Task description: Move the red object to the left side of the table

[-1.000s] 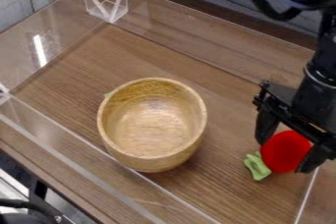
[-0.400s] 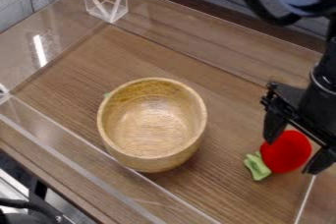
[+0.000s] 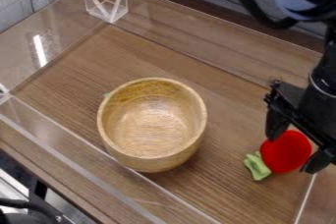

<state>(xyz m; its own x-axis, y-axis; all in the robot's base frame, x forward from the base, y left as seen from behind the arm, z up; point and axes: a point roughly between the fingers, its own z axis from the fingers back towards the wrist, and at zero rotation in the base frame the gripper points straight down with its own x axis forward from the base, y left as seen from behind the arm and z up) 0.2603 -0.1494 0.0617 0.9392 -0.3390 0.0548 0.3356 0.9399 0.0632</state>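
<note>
The red object (image 3: 285, 151), a small rounded toy fruit with a light-green leafy stem (image 3: 257, 166), lies on the wood-grain table (image 3: 157, 56) near its right edge. My black gripper (image 3: 296, 147) points straight down over it and is open. One of its fingers (image 3: 274, 128) stands on each side of the fruit. The fruit rests on the tabletop, and its stem sticks out toward the front left. A gripper fingertip hides only the edge of the fruit.
A round light-wood bowl (image 3: 153, 122) stands left of the fruit, in the middle of the table. Low clear acrylic walls (image 3: 53, 27) border the table, with a clear corner bracket (image 3: 105, 5) at the back left. The right wall runs close by the fruit.
The gripper has rolled slightly about its downward axis while staying over the red object. The fruit and the bowl have not moved.
</note>
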